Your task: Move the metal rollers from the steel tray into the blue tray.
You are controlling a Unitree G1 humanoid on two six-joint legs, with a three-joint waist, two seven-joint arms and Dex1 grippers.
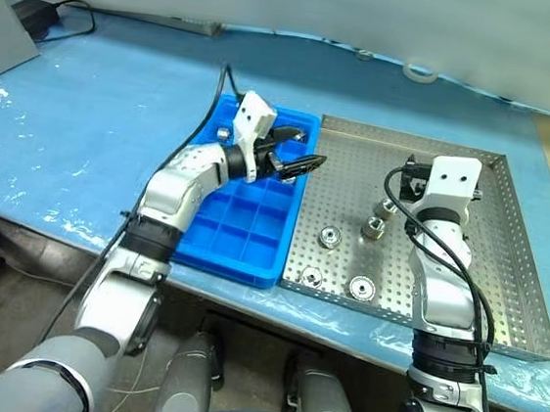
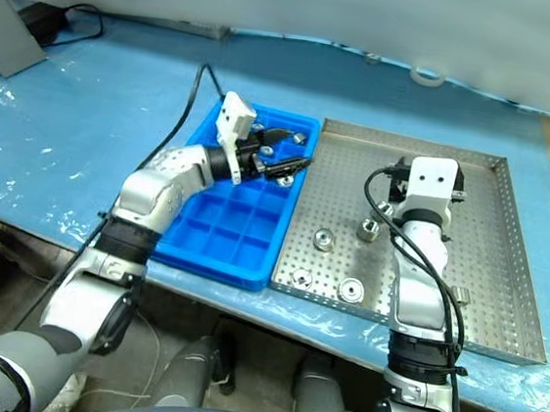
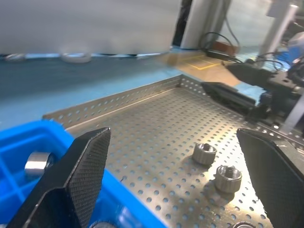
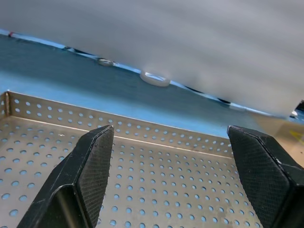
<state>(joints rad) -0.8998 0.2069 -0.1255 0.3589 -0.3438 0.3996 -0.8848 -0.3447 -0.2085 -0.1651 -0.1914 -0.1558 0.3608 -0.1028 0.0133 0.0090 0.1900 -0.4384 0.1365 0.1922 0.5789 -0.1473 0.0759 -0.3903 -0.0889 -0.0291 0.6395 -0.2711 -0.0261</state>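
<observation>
At centre frame, on the blue-covered worktop (image 1: 88, 108), the blue tray (image 1: 237, 237) abuts the left rim of the steel tray (image 1: 512, 290). Left gripper (image 1: 297, 164) hovers level over the blue tray's upper right compartments, wide open and empty, pointing toward the steel tray, apparently positioned between a drop and a fresh pick. Right gripper (image 4: 171, 156) hovers over the steel tray's upper half, partly open and holding nothing. Metal rollers (image 1: 330, 237) lie scattered on the steel tray's lower left floor; at least one roller (image 3: 38, 163) already sits in a blue compartment.
</observation>
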